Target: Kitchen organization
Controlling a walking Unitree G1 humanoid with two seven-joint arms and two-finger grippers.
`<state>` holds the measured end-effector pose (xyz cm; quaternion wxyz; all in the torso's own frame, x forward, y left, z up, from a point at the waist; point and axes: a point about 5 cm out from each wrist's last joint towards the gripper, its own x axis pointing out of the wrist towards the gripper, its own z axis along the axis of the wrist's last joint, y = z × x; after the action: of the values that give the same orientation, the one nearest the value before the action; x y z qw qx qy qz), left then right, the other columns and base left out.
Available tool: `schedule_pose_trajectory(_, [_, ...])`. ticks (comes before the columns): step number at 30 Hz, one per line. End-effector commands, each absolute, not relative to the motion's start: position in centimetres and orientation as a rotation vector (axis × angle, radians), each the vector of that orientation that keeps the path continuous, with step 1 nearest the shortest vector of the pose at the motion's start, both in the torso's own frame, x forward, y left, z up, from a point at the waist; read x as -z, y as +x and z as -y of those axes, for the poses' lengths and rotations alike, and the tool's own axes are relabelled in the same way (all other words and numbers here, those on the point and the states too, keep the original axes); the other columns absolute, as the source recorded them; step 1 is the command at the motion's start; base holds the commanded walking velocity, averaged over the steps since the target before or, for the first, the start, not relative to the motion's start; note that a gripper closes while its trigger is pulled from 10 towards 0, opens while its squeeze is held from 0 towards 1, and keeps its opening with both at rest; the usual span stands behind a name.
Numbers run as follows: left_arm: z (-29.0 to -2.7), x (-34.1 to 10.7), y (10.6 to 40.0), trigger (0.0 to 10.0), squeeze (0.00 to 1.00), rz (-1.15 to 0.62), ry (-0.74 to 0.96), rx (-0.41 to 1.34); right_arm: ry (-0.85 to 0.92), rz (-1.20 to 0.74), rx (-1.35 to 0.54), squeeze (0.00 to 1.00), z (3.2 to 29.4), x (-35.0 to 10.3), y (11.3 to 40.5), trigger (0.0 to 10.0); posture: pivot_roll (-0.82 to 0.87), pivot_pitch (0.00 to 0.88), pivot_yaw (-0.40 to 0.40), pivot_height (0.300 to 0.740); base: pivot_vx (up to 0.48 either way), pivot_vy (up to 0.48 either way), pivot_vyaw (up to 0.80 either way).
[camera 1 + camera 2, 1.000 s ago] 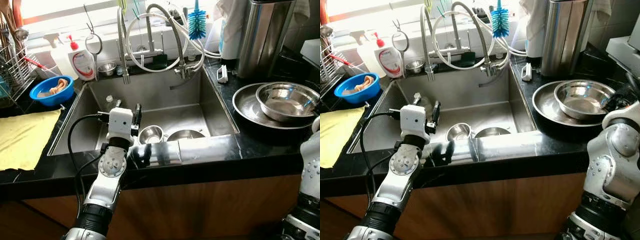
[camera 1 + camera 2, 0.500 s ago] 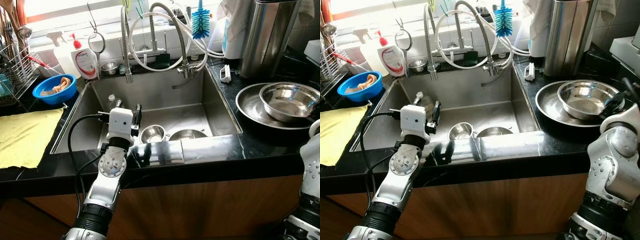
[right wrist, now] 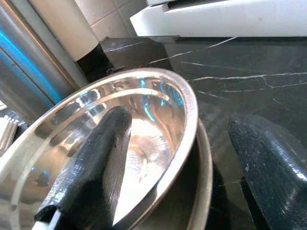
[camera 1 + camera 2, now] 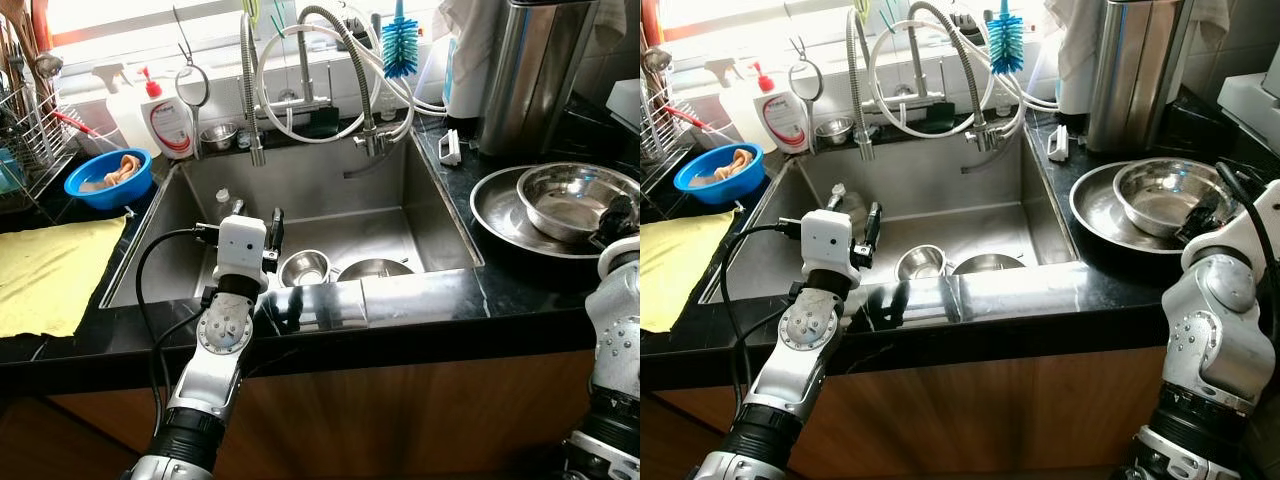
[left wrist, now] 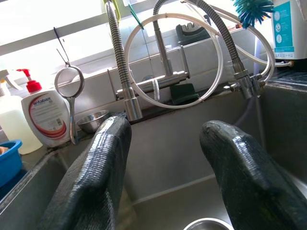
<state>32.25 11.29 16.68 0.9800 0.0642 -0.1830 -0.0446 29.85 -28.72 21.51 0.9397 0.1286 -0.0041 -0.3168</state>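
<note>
Right gripper (image 3: 168,158) has come down to the steel bowl (image 3: 139,129); fingers spread astride its rim.

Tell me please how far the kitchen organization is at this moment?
Early stage. Done: nothing clearly. In hand: the right tool is open astride the rim of the shiny steel bowl, which sits in the wide steel pan; no grip yet. The left tool, open, hovers over the steel sink. Left: two small steel bowls lie in it.
</note>
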Motion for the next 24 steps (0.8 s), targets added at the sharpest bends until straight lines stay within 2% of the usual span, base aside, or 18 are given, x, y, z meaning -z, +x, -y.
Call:
schedule_pose_trajectory(1, [-11.79, -16.79, 32.43, 10.0, 0.0, 0.367, 0.145, 0.075, 0.275, 0.011, 0.597, 0.0, 27.78, -21.72, 30.51, 10.0, -0.28, 0.0, 0.151, 0.74, 0.0, 0.0, 0.0])
schedule_pose_trajectory(6, [-11.78, -16.81, 32.44, 10.0, 0.0, 0.368, 0.144, 0.075, 0.274, 0.017, 0.581, 0.0, 27.55, -21.83, 30.66, 10.0, -0.27, 0.0, 0.149, 0.74, 0.0, 0.0, 0.0])
schedule_pose_trajectory(7, [-11.76, -16.84, 32.45, 10.0, 0.0, 0.369, 0.144, 0.074, 0.278, 0.025, 0.566, 0.0, 27.32, -22.01, 30.81, 8.0, -0.27, 0.0, 0.149, 0.74, 0.0, 0.0, 0.0])
schedule_pose_trajectory(8, [-11.76, -16.85, 32.46, 10.0, 0.0, 0.369, 0.144, 0.074, 0.281, 0.031, 0.561, 0.0, 27.27, -22.09, 30.86, 1.6, -0.27, 0.0, 0.149, 0.74, 0.0, 0.0, 0.0])
schedule_pose_trajectory(9, [-11.77, -16.85, 32.45, 10.0, 0.0, 0.369, 0.144, 0.074, 0.284, 0.035, 0.559, 0.0, 27.26, -22.13, 30.87, 1.6, -0.27, 0.0, 0.149, 0.74, 0.0, 0.0, 0.0])
schedule_pose_trajectory(10, [-11.78, -16.83, 32.46, 10.0, 0.0, 0.368, 0.144, 0.074, 0.285, 0.038, 0.553, 0.0, 27.19, -22.19, 30.92, 0.0, -0.27, 0.0, 0.148, 0.74, 0.0, 0.0, 0.0])
schedule_pose_trajectory(24, [-11.79, -16.84, 32.53, 10.0, 0.0, 0.365, 0.151, 0.08, 0.281, 0.029, 0.555, 0.0, 27.22, -21.95, 30.96, 0.0, -0.27, 0.0, 0.152, 0.74, 0.0, 0.0, 0.0])
